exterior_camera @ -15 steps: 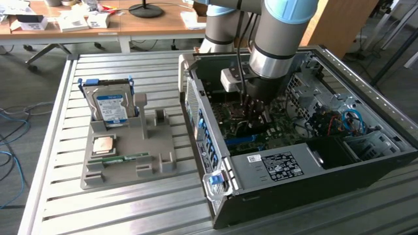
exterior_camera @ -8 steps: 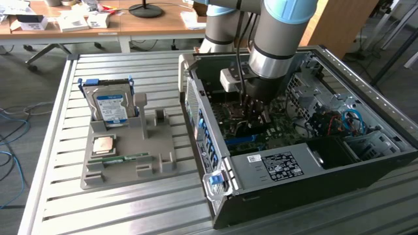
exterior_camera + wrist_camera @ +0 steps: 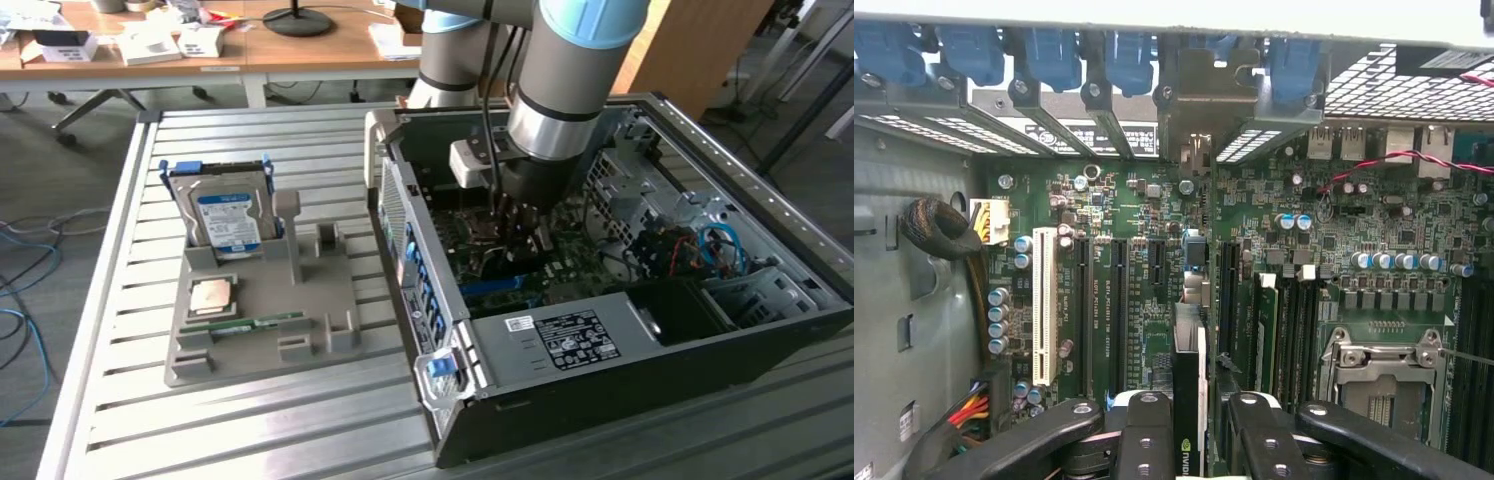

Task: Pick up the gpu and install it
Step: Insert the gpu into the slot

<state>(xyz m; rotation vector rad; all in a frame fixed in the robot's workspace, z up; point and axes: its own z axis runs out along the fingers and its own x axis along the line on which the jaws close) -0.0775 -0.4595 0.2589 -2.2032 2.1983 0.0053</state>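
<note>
The gpu (image 3: 1190,372) is a thin dark card seen edge-on, with a green logo near the fingers. Its silvery bracket (image 3: 1196,105) reaches the row of rear slot covers. My gripper (image 3: 1190,425) is shut on the card, one black finger (image 3: 1142,432) on each side. The card hangs over the expansion slots of the green motherboard (image 3: 1139,205); I cannot tell whether it sits in a slot. In the exterior view my gripper (image 3: 515,215) reaches down into the open computer case (image 3: 601,345), above the motherboard (image 3: 501,270).
A grey fixture (image 3: 310,300) on the slatted table (image 3: 267,420) holds the blue-labelled hard drive (image 3: 224,220), a processor chip (image 3: 214,295) and a green memory stick (image 3: 247,324). Inside the case are memory modules (image 3: 1284,330), a processor socket (image 3: 1379,375) and cable bundles (image 3: 939,230).
</note>
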